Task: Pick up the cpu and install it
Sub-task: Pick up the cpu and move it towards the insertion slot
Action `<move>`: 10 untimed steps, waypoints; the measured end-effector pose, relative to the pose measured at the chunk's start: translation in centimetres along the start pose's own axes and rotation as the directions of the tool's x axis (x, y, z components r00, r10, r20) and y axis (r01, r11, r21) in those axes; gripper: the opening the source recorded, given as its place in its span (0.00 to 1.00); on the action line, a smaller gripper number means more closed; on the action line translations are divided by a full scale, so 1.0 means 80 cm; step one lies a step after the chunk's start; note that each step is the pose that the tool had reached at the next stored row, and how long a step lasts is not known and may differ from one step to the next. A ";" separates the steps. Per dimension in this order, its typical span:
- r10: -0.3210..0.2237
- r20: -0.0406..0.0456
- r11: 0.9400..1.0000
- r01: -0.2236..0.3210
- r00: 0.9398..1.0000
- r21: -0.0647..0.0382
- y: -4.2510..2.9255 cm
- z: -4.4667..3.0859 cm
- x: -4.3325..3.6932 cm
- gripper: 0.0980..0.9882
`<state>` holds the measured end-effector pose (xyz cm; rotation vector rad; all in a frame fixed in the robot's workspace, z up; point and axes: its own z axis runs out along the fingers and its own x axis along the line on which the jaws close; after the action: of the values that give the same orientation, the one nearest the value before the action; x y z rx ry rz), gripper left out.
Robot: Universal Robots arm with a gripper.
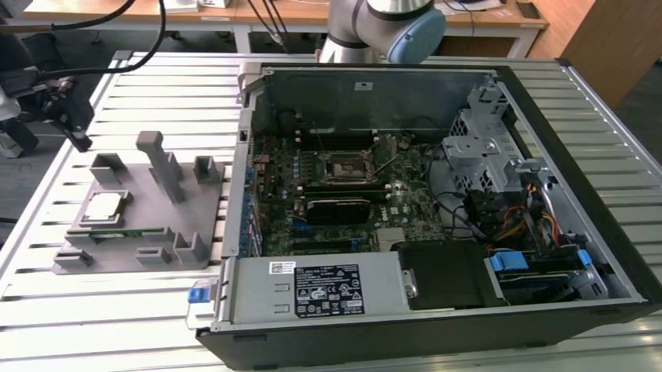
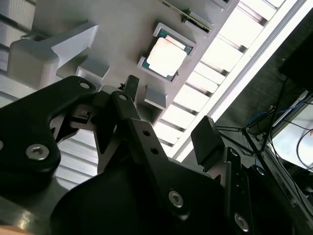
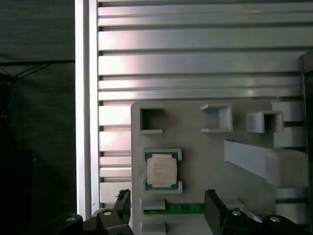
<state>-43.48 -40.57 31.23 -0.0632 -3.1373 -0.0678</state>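
Item: black two-finger gripper [image 3: 167, 195], jaws apart and holding nothing. I see it hovering over the fixture, apparently clear of it.
Item: small square silvery-topped cpu [image 3: 162, 171], lying flat in a square pocket of the grey plastic fixture [image 3: 205, 147], near the slatted aluminium table's [image 3: 195, 49] edge at the exterior view's left.
Item: long green memory stick [image 3: 173, 209], just beside the cpu.
Item: open black computer case [image 1: 435, 341], with a square black-and-metal socket frame [image 1: 345, 167] inside.

No readable text, black label [image 1: 329, 293] and white sticker [image 1: 281, 268] on power supply [image 1: 380, 291] illegible, cpu [image 3: 162, 171] lid print too faint
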 end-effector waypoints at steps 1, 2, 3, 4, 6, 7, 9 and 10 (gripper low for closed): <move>0.000 0.000 1.000 0.000 1.000 0.000 -0.0001 0.0022 0.000 0.68; 0.000 0.000 1.000 0.000 1.000 0.000 -0.0002 0.0044 0.000 0.68; 0.000 0.000 1.000 0.000 1.000 0.000 -0.0002 0.0068 0.001 0.68; 0.000 0.000 1.000 0.000 1.000 0.000 -0.0003 0.0090 0.002 0.68; 0.000 0.000 1.000 0.000 1.000 0.000 -0.0006 0.0135 0.003 0.68; 0.000 0.000 1.000 0.000 1.000 0.000 -0.0008 0.0155 0.004 0.68; 0.000 0.000 1.000 0.000 1.000 0.000 -0.0010 0.0192 0.005 0.68; 0.000 0.000 1.000 0.000 1.000 0.000 -0.0011 0.0205 0.006 0.68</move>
<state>-43.98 -40.57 29.59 -0.0635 -3.1372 -0.0680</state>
